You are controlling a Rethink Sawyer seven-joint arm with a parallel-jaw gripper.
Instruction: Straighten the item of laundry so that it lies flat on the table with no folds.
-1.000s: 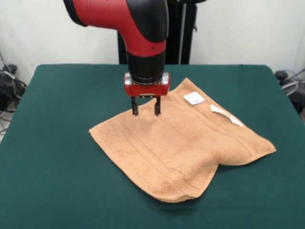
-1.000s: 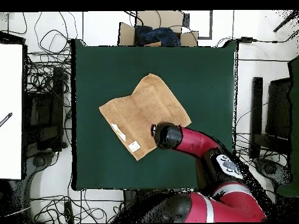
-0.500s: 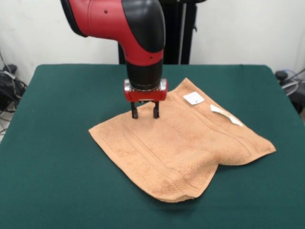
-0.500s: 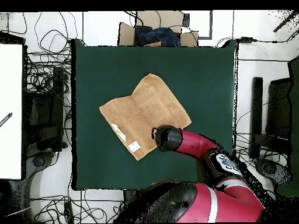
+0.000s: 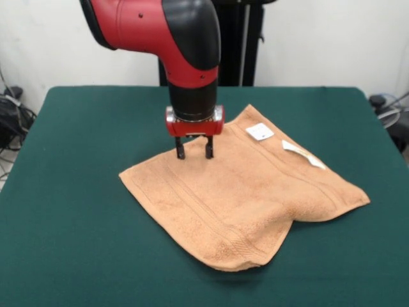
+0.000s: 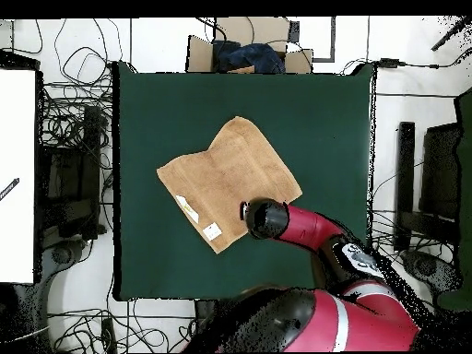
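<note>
The peach-orange towel (image 5: 249,192) lies on the dark green table (image 5: 77,160), spread but not square: its near corner is folded under, leaving a thick rounded edge (image 5: 255,252). Two white tags (image 5: 260,132) sit on its far right edge. My gripper (image 5: 193,153) hangs straight down over the towel's far left edge, fingers open and apart, tips at or just above the cloth, holding nothing. In the overhead view the towel (image 6: 226,175) lies mid-table and the arm's wrist (image 6: 265,218) covers its lower right edge, hiding the gripper.
The green table (image 6: 323,120) has wide bare cloth around the towel on all sides. A cardboard box (image 6: 241,51) with dark cloth stands beyond the table's near edge. Cables and equipment (image 6: 69,184) lie on the floor around the table.
The gripper has shifted slightly toward the towel's far left edge and dropped a little in the first half second; it has barely moved since. The towel has not moved.
</note>
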